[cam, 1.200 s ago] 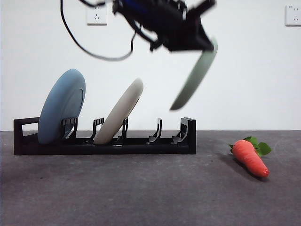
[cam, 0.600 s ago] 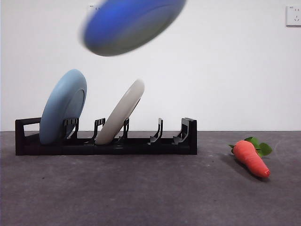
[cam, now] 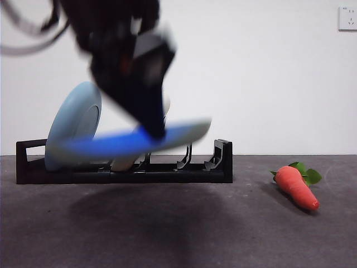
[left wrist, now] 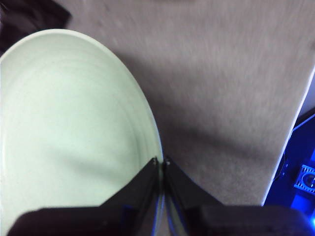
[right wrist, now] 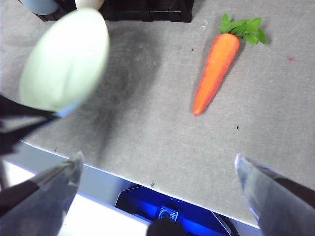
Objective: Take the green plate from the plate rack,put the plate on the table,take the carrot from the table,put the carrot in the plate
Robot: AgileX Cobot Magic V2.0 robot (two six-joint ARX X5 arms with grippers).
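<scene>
The green plate (cam: 187, 132) hangs almost flat a little above the table (cam: 234, 234), in front of the plate rack (cam: 222, 163). Its underside looks blue in the front view. My left gripper (cam: 152, 127) is shut on its rim. The left wrist view shows the jaws of this gripper (left wrist: 161, 161) pinching the pale green plate (left wrist: 64, 123) at its edge. The carrot (cam: 297, 187) lies on the table to the right, leaves toward the rack. My right gripper (right wrist: 158, 158) is open above the table's near edge, with the carrot (right wrist: 215, 71) and the plate (right wrist: 66, 59) in its view.
A light blue plate (cam: 70, 120) stands in the rack's left end. A cream-white plate (cam: 165, 105) leans in a middle slot, mostly hidden behind the arm. The rack's end (right wrist: 147, 12) shows in the right wrist view. A dark shadow lies on the table under the plate.
The left arm has swung the green plate from high above the rack down to a low, nearly flat pose over the table in front of the rack. The carrot has not moved.
</scene>
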